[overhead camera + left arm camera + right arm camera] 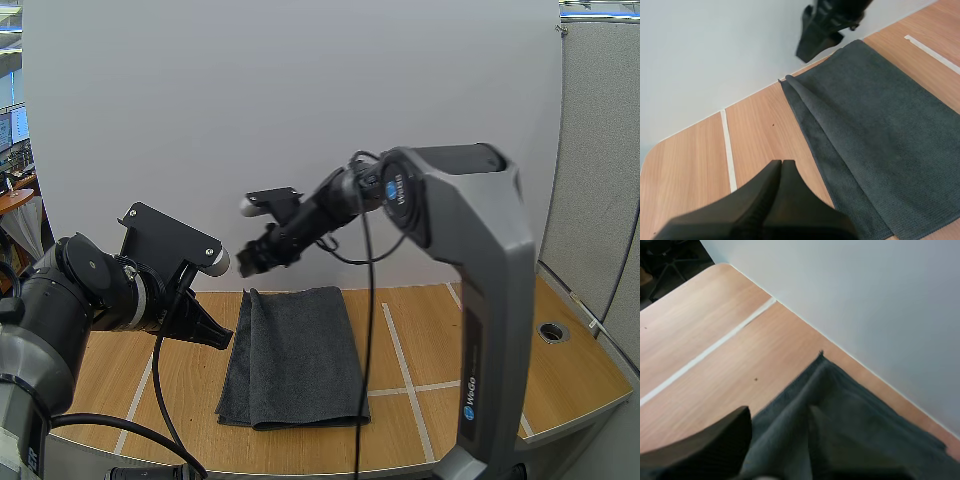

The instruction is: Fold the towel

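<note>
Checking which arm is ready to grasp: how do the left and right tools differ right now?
The left tool is shut into one wedge; the right tool is open. The left tool hangs over bare table beside the towel; the right tool hangs above the towel's far corner. Both are black, and neither holds the towel.

The towel (295,355) is matt grey cloth with a fine ribbed weave. The table (430,340) is smooth, pale wood grain with matt white tape lines (728,150).
</note>
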Robot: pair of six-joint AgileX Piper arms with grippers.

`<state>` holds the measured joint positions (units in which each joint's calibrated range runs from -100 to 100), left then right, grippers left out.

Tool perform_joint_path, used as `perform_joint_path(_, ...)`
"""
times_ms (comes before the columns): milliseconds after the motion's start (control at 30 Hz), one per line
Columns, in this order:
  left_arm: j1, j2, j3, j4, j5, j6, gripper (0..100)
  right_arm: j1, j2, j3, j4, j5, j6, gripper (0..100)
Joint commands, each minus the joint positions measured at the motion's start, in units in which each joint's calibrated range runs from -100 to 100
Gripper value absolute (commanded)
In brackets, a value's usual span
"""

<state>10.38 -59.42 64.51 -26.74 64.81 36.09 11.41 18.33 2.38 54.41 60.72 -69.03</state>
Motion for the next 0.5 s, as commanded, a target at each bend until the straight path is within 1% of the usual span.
perform_joint_path(0,-0.08,-0.3,0.1,-0.2,-3.0,-0.6,0,-7.5,-12.4,13.1,-4.2,14.0,-0.6,9)
perform_joint_path(33,-0.08,-0.3,0.1,-0.2,-3.1,-0.6,0,-8.4,-14.1,14.7,-4.2,15.7,-1.6,0)
perform_joint_path(200,-0.08,-0.3,0.1,-0.2,-3.3,-0.6,0,-11.5,-23.7,25.3,-4.3,19.5,-5.0,0)
perform_joint_path(333,-0.08,-0.3,0.1,-0.2,-3.3,-0.6,0,-11.7,-33.1,35.2,-5.3,19.7,-6.7,0)
perform_joint_path(467,-0.08,-0.3,0.1,-0.2,-2.7,-0.6,0,-11.7,-43.1,42.8,-5.4,19.7,-7.1,0)
